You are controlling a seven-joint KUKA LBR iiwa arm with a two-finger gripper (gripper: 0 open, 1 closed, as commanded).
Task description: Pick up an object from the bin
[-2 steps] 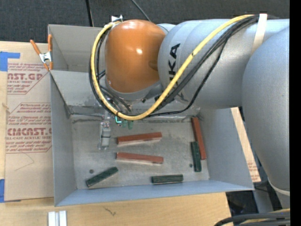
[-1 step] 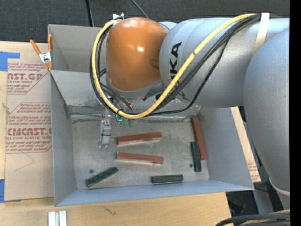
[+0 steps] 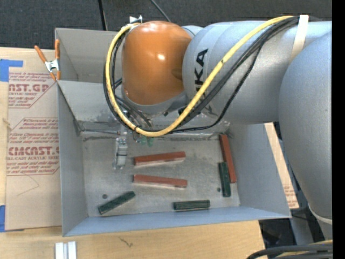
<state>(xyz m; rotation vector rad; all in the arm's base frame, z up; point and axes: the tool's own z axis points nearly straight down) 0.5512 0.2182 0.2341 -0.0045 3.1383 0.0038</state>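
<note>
Though near, brown bar beside jaws.

1. The one camera is looking down into the grey bin from above the gripper, tilting somewhat to one side.
2. It is sitting near, with the arm entering from right of the gripper and covering the bin's far part.

Grey metal bin, flat scuffed floor. Mid-floor: a brown bar. Just below it, parallel: a second brown bar. Lower left of it: a dark green stick. Lower right: a second green stick. Well right: a red-brown stick touching a third green stick.
</note>
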